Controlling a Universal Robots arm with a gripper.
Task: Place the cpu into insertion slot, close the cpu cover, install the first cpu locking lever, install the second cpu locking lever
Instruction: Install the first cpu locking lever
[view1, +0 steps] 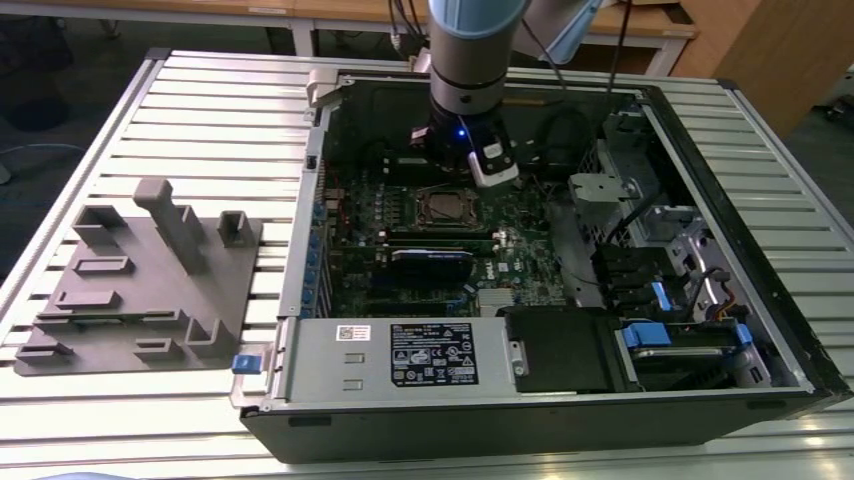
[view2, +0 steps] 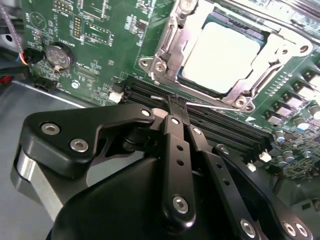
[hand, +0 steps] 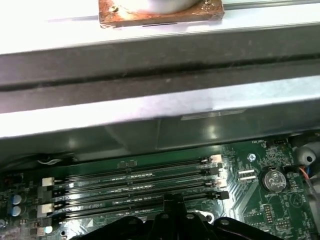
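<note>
Arm (view1: 467, 60) hangs from the far side into the open case (view1: 534, 425), which lies flat on the slatted tabletop (view1: 200, 110).

cpu (view2: 222, 52) is seated in the slot (view1: 445, 208), silver top up. Cover (view2: 169, 47) lies flat over it and frames the chip on all sides.

Pincer (view2: 175, 101) has its fingers together, nothing visibly between them. The tips sit low over the board (view2: 100, 55), at the edge of the RAM slots (view2: 225, 127) and just beside the socket.

A thin lever (view2: 212, 104) runs along the socket edge nearest the tips. The tips are right at it, possibly touching; the angle doesn't settle that.

In the first wrist view the pincer tip (hand: 172, 200) is over the RAM slots (hand: 135, 177), with the grey case wall beyond them. The coin cell (hand: 274, 179) sits off one end of those slots, apart from the tip. It also shows in the second wrist view (view2: 59, 55), well apart from the socket.

In the exterior view the slot is mid-board and the labelled supply box (view1: 400, 355) is on the near side of the case. A grey fixture (view1: 140, 280) lies on the tabletop on the exterior view's left, near the case wall.
</note>
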